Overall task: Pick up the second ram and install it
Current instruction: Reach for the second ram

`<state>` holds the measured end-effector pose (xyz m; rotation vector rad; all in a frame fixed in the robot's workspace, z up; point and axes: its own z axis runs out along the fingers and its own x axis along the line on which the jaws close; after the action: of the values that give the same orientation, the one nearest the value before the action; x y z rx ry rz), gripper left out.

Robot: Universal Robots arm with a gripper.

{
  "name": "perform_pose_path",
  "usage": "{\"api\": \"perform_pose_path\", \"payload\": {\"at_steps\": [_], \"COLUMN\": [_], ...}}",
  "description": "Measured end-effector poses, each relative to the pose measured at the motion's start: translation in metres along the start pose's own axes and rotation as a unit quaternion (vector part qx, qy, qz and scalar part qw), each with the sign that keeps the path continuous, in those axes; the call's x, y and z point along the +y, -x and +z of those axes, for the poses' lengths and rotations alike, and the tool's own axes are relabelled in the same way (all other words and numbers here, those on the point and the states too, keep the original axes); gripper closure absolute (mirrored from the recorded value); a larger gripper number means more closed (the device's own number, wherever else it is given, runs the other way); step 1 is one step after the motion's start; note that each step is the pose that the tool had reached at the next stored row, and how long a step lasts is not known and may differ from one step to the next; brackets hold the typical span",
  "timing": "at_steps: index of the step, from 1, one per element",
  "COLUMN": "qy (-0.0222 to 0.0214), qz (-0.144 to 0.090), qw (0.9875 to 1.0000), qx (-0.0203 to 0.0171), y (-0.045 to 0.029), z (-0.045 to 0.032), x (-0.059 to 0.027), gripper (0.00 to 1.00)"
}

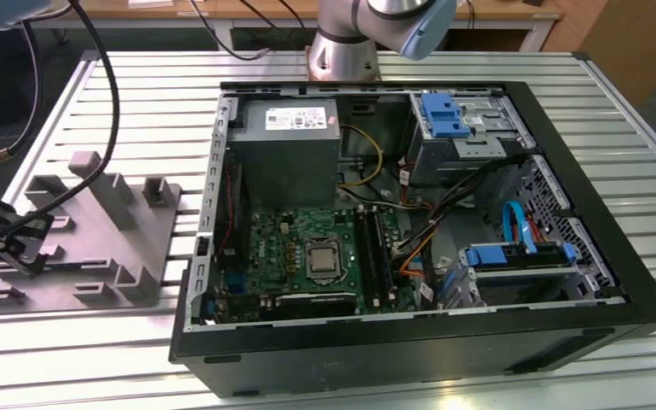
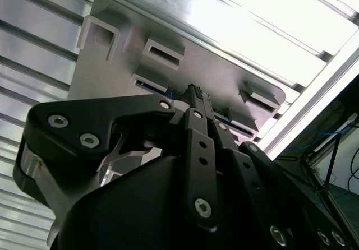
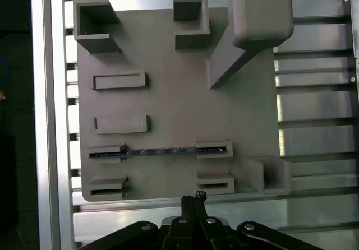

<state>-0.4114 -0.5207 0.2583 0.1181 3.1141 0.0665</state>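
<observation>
The second ram (image 3: 162, 151) stands edge-on as a thin dark strip in a pair of slots of the grey fixture tray (image 3: 179, 110). In the first wrist view my gripper (image 3: 193, 197) is at the tray's edge, above it and a short way to one side of the ram, touching neither. Its black fingers are pressed together with nothing between them, as the second wrist view also shows of the gripper (image 2: 197, 90) over the tray (image 2: 213, 65). In the exterior view the gripper (image 1: 20, 248) hangs over the tray (image 1: 112, 248) at the exterior view's left.
An open black computer case (image 1: 419, 342) lies to the exterior view's right of the tray, with the motherboard (image 1: 305, 256), its long memory slots (image 1: 368, 248), a grey power supply (image 1: 288, 141) and blue drive brackets (image 1: 511, 256). Everything rests on a slatted aluminium table (image 1: 66, 342).
</observation>
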Motion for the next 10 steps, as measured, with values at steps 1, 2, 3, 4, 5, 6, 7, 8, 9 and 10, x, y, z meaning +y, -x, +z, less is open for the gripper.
{"api": "perform_pose_path", "payload": {"at_steps": [1, 2, 3, 4, 5, 6, 7, 8, 9, 10], "qy": [0.0, 0.0, 0.0, 0.0, 0.0, 0.0, 0.0, 0.0, -0.0001, -0.0001], "qz": [0.0, 0.0, 0.0, 0.0, 0.0, 0.0, 0.0, 0.0, 0.0, 0.0], "qw": [1.0, 1.0, 1.0, 1.0, 1.0, 1.0, 1.0, 1.0, 1.0, 1.0], "qx": [0.0, 0.0, 0.0001, 0.0001, 0.0001, 0.0001, 0.0002, 0.0003, 0.0003, 0.0003], "y": [0.0002, 0.0005, 0.0007, 0.0011, 0.0014, 0.0018, 0.0021, 0.0026, 0.003, 0.0035], "z": [0.0011, 0.0022, 0.0034, 0.0046, 0.0061, 0.0075, 0.0092, 0.0107, 0.0121, 0.0136], "x": [-0.0001, -0.0002, -0.0003, -0.0003, -0.0004, -0.0005, -0.0005, -0.0006, -0.0006, -0.0006], "gripper": [0.9, 0.9, 0.9, 0.9, 0.9, 0.9, 0.9, 0.9, 0.9, 0.9]}}
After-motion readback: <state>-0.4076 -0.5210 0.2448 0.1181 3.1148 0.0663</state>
